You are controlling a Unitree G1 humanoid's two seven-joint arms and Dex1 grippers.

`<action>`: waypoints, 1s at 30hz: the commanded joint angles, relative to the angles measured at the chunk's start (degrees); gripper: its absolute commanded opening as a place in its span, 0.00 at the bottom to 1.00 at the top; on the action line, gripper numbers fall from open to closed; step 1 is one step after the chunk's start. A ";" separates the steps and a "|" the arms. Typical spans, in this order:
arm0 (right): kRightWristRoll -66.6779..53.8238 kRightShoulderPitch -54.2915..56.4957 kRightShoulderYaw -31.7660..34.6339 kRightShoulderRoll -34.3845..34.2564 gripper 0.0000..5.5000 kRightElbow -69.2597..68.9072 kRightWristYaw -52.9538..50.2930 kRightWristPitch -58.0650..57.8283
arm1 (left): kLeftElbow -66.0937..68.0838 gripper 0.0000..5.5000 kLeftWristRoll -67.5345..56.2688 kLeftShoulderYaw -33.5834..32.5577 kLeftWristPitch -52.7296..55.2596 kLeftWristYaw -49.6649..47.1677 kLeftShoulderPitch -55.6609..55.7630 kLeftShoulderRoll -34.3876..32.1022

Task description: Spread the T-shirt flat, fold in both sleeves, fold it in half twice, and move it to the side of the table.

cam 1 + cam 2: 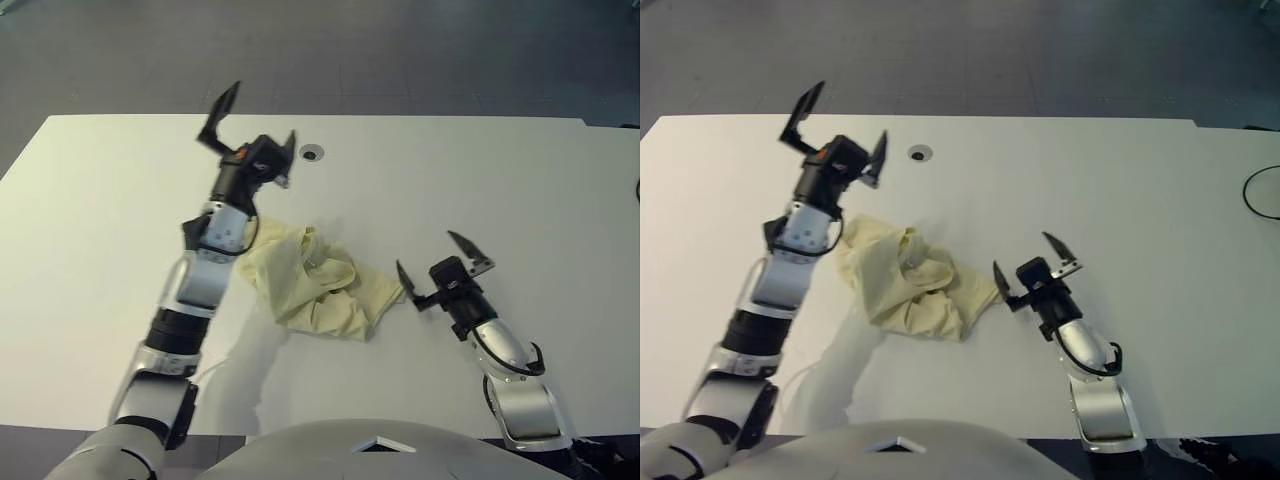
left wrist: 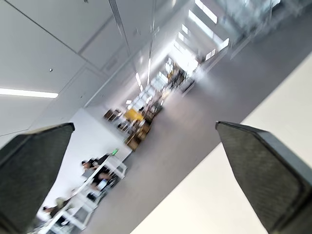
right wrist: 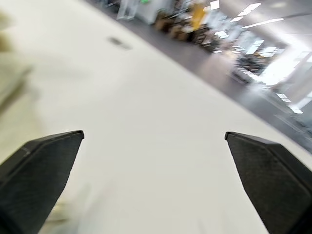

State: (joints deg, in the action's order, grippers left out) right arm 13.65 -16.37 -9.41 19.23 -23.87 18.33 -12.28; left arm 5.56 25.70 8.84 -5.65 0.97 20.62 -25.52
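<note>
We're on spreading: T-shirt (image 1: pixel 315 285) crumpled. L gripper (image 1: pixel 264 110) beyond it, R gripper (image 1: pixel 427 252) beside, both wide, empty; nxt pinch edges.

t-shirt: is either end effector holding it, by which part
Nothing is held. The left end effector is open and raised; the right end effector open beside the crumpled pale yellow T-shirt.

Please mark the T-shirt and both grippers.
T-shirt (image 1: pixel 315 285): left eye view, middle of the crumpled cloth.
left gripper (image 1: pixel 263 112): left eye view, midway between its jaws.
right gripper (image 1: pixel 423 249): left eye view, midway between its jaws.
</note>
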 commanded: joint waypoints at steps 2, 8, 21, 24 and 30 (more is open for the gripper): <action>2.37 3.31 -4.09 2.31 0.98 0.93 4.05 -4.97 | 11.09 0.98 0.30 -0.16 -2.14 4.89 -0.84 -6.24; 6.47 7.09 -7.15 7.06 0.98 -0.05 9.22 -9.61 | 20.07 0.98 -3.02 3.50 -6.85 15.27 -1.00 -6.79; 7.82 10.37 -3.70 24.42 0.98 1.02 20.88 -3.74 | 7.31 0.98 -12.15 7.94 -7.37 40.99 -11.56 -14.42; 7.23 12.40 -2.57 26.09 0.98 5.12 20.94 0.16 | 3.06 0.98 -10.71 9.28 -6.24 44.98 -15.37 -18.87; 3.80 13.97 0.09 28.54 0.98 9.10 22.08 9.48 | -9.66 0.98 -11.18 8.94 -1.13 48.85 -25.26 -26.31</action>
State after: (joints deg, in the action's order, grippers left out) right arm 19.10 -1.95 -10.54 45.81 -16.15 38.44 -5.41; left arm -2.08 11.27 14.74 -12.05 44.25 4.44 -47.88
